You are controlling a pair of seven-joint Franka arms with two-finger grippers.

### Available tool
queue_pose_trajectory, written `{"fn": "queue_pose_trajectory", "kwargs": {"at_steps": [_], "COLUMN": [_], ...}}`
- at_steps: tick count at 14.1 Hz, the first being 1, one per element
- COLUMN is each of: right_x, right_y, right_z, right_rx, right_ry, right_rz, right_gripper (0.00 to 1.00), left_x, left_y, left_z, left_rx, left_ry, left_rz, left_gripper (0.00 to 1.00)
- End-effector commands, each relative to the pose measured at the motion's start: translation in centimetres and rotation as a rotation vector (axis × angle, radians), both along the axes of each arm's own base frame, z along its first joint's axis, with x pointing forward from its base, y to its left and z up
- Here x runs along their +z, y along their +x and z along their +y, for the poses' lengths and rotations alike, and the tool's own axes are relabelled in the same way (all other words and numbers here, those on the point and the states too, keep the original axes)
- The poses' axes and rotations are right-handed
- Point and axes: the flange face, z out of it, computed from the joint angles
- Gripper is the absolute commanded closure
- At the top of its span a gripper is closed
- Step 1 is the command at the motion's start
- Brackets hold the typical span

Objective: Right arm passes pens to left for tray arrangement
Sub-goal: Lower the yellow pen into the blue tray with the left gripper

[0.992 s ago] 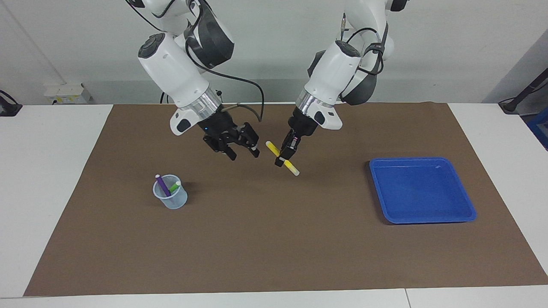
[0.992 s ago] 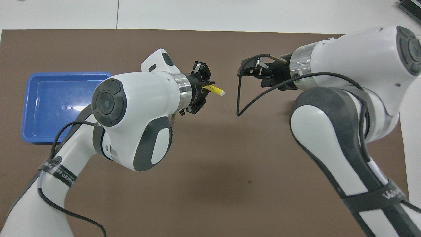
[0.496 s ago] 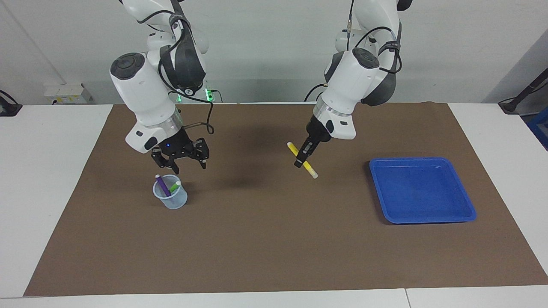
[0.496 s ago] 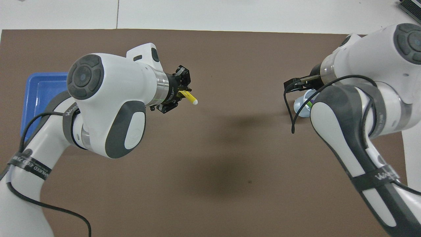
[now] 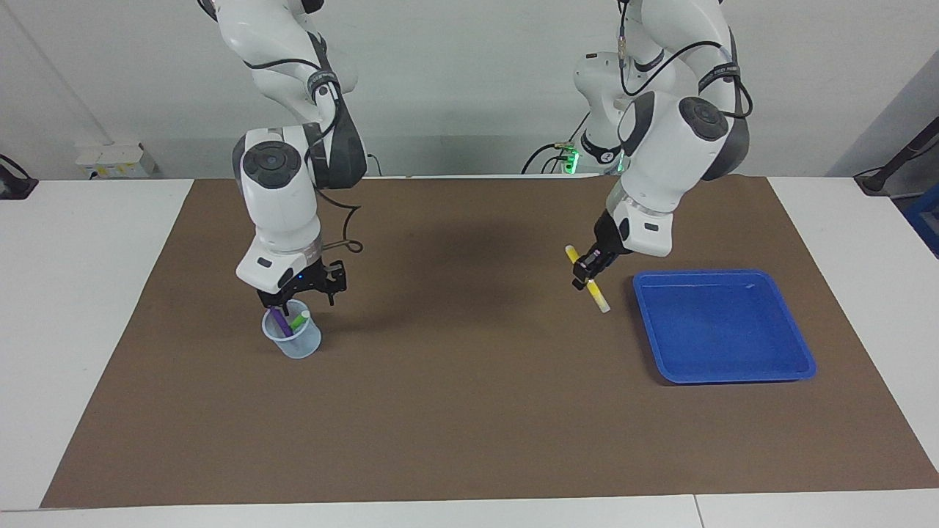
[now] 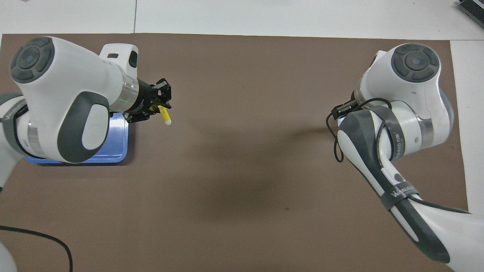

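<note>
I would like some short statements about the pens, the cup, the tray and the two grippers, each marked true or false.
1. The left gripper holds the yellow pen. True.
2. The yellow pen lies in the blue tray. False: it is in the air, beside the tray's rim.
3. The purple pen and the green pen stand in the clear cup. True.
4. The right gripper hangs over the tray. False: it is open just above the cup.
5. The tray holds one pen. False: it holds none.
</note>
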Motion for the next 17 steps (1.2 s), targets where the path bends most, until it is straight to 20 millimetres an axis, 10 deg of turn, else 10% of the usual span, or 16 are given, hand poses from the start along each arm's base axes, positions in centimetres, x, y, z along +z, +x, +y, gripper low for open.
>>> {"fn": "queue_pose_trajectory", "kwargs": {"at_steps": [1,17], "right_x": [-1.7,-3.7], "right_y": [0.2,0.0], "right_z": [-0.6,-0.3], "right_rx": [0.078,0.110], "right_ry": [-0.061,-0.090], "right_rz": [0.001,0.055], "right_gripper": [0.18,0.55], "left_x": [0.1,-7.4], "left_y": [-0.2,1.4], "left_z": [4.6,29.9], "left_rx": [-0.157,-0.575], "left_ry": [0.054,0.292], "left_rz": [0.006,-0.152], "left_gripper": [1.00,1.00]}}
